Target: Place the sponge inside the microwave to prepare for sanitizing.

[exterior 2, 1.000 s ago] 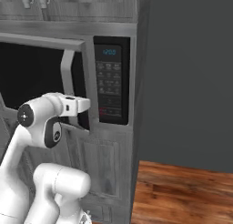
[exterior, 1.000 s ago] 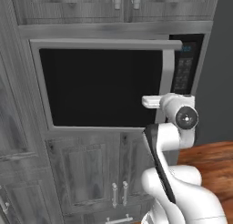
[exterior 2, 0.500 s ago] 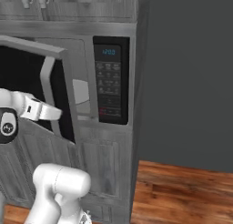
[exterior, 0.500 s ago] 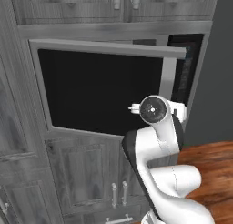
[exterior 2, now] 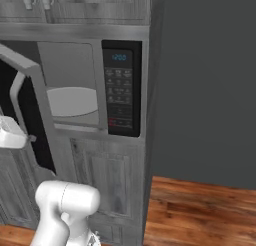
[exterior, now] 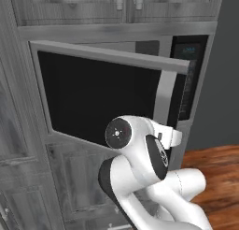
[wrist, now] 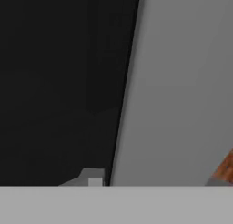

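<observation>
Gripper [exterior: 172,136] sits at centre-right of the left base view, close against the door's grey bar handle [exterior: 163,98]; whether its fingers are spread or pressed together I cannot tell. Weathered grey wood-grain cabinetry [exterior 2: 100,180] with panelled fronts surrounds the microwave [exterior 2: 65,65], built in at the upper left of the right base view. Its glossy black glass door [exterior: 98,103] stands partly open. Inside lies a round, flat grey turntable [exterior 2: 70,101]. A black keypad panel [exterior 2: 121,92] stands right of it. Reddish wood planks [exterior 2: 200,210] cover the floor.

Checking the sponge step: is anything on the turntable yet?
No, the round turntable inside the microwave lies bare behind the part-open door.
</observation>
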Robot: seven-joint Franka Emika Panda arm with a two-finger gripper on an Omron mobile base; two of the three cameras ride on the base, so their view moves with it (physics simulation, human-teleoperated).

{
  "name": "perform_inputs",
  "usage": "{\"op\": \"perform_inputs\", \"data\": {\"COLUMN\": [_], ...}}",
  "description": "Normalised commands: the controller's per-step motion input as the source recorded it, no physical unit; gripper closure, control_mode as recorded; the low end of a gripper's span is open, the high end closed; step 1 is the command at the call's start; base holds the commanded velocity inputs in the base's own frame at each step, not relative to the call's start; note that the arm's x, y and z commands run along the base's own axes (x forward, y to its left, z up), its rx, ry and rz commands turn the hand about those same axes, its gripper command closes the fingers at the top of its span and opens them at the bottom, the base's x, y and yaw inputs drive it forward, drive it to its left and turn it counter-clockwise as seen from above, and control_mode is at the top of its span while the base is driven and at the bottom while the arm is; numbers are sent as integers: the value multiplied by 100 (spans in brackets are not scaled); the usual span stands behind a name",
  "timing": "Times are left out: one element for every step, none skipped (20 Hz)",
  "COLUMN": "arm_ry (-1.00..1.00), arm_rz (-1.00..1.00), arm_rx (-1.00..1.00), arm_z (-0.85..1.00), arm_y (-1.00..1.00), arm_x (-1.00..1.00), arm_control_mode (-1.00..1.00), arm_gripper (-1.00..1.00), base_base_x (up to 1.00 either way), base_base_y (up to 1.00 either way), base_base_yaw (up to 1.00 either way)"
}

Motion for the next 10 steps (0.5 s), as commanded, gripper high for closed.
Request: {"op": "perform_inputs", "data": {"arm_ry": [0, 0, 0, 0, 0, 0, 0, 0, 0, 0], "arm_rz": [-11, -11, -11, -10, -11, -11, -12, -13, -13, -12], "arm_rx": [0, 0, -1, -2, -2, -3, -3, -4, -3, -4], "arm_z": [-100, -100, -100, -100, -100, -100, -100, -100, -100, -100], "arm_y": [100, 100, 100, 100, 100, 100, 100, 100, 100, 100], "arm_x": [0, 0, 0, -4, -5, -5, -3, 0, 0, 0], "arm_control_mode": [-100, -100, -100, -100, -100, -100, -100, -100, -100, -100], "arm_gripper": [100, 100, 100, 100, 100, 100, 100, 100, 100, 100], "base_base_x": [0, 0, 0, 0, 0, 0, 0, 0, 0, 0], "base_base_y": [0, 0, 0, 0, 0, 0, 0, 0, 0, 0], "base_base_yaw": [0, 0, 0, 0, 0, 0, 0, 0, 0, 0]}}
